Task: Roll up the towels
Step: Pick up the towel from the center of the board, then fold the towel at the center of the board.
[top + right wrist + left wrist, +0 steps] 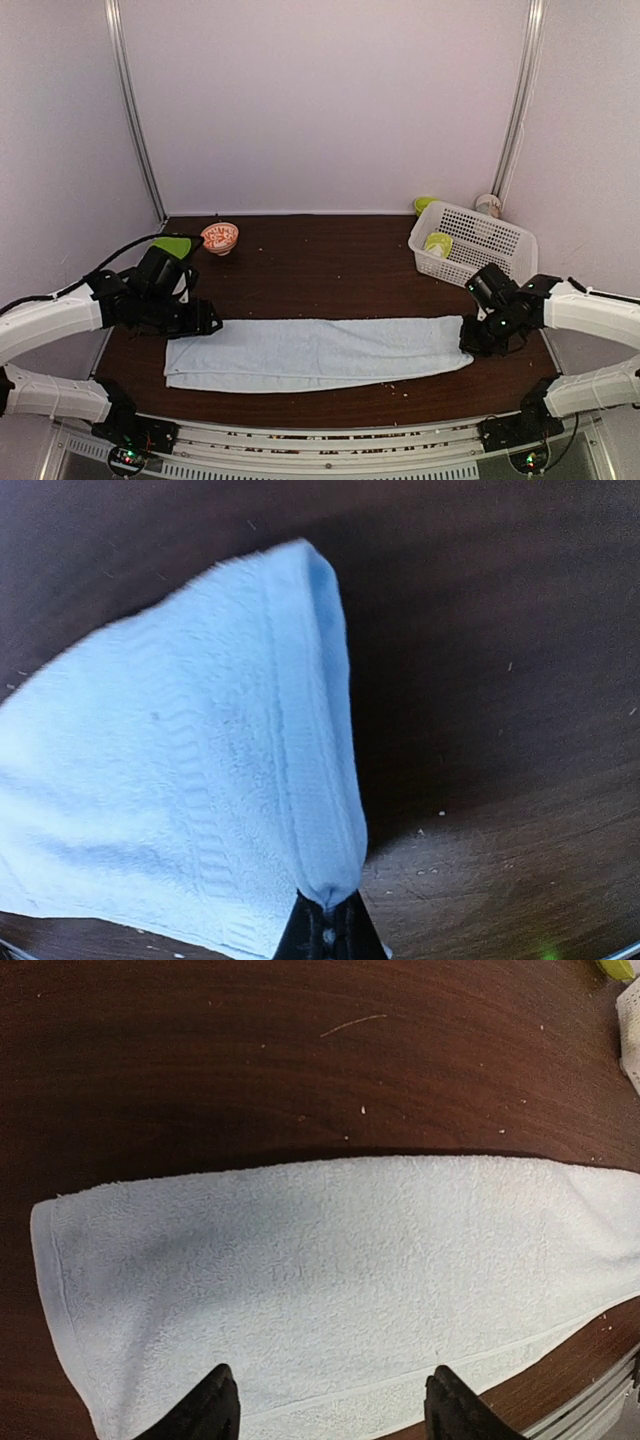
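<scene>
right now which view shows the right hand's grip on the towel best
Right wrist: close up, the right hand is shut on a corner of the blue towel. Top external shows the hand at the towel's end, pinch hidden. Left wrist: towel only.

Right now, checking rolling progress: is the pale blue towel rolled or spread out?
Spread out: the pale blue towel lies flat and unrolled; the right gripper has its jaws shut on one end.
</scene>
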You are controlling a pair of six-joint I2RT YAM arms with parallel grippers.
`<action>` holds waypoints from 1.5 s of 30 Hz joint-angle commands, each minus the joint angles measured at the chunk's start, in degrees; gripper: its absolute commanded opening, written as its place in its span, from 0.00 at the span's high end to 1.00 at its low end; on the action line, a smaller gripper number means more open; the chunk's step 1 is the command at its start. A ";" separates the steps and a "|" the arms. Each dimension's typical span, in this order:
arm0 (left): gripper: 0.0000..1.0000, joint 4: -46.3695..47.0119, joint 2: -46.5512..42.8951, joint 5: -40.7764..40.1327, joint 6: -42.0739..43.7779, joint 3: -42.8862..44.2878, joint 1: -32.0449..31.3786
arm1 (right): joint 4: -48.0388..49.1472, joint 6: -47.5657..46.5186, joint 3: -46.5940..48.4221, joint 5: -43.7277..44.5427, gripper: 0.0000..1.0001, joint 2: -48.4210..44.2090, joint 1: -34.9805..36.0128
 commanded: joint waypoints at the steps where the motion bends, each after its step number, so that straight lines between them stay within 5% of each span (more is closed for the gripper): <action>1: 0.36 4.39 2.92 1.61 0.79 1.10 -0.11 | -8.71 -8.51 8.39 9.54 1.00 -6.26 -0.38; 14: 0.38 12.05 18.19 6.91 0.37 7.87 -3.77 | -20.70 -25.42 27.83 17.44 1.00 -11.02 -0.38; 20: 0.39 11.60 23.08 6.63 0.63 12.86 -5.73 | -17.84 -25.79 31.90 8.34 1.00 -9.68 1.26; 39: 0.38 2.22 -1.15 -6.67 -5.41 1.00 -5.69 | 16.47 -14.71 36.06 3.28 1.00 15.18 27.91; 45: 0.38 -1.40 -7.54 -9.03 -6.46 -1.35 -5.67 | 17.94 -16.40 46.12 1.82 1.00 28.89 33.58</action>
